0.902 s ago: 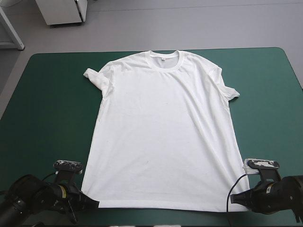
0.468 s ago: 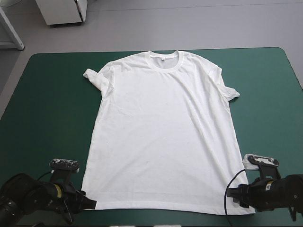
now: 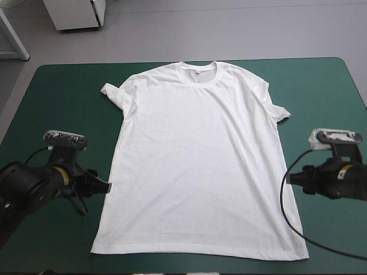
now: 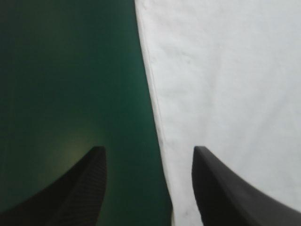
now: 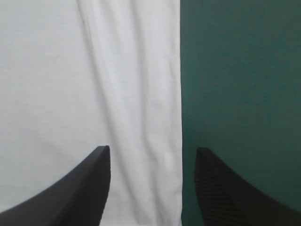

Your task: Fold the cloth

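While one T-shirt (image 3: 198, 160) lies flat, left gripper (image 4: 148, 150) and right gripper (image 5: 153, 149), both part open, straddle its sides.

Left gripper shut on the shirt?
No: in the left wrist view the left gripper stands open, its fingers apart, the side edge of the T-shirt between them.

The T-shirt (image 4: 225, 70) runs out of both wrist views, only side hems showing; past its bottom hem the bench (image 3: 57, 114) is cut off.
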Robot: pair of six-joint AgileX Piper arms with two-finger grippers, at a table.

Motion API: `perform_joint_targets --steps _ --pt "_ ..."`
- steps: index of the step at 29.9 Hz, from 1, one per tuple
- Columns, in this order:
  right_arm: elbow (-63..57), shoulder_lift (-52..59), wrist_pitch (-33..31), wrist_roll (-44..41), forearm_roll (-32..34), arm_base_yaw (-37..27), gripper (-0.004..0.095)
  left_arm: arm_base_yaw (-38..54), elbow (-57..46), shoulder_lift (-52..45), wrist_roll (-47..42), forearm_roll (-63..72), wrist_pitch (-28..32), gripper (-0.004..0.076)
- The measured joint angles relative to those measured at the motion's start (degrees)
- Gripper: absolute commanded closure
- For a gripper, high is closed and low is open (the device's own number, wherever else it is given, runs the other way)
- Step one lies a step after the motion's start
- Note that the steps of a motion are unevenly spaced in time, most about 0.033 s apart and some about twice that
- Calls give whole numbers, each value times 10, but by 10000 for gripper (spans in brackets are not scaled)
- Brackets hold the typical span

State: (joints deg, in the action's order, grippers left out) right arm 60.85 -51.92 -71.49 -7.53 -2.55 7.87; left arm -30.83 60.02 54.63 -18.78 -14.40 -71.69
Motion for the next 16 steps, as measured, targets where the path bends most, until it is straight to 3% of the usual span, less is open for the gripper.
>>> perform_joint_targets --steps 5,16 --pt "88 -89 0 14 2 0 398 16 71 116 5 -37 3 318" --pt "123 -154 2 16 4 0 398 240 147 293 126 144 76 400"
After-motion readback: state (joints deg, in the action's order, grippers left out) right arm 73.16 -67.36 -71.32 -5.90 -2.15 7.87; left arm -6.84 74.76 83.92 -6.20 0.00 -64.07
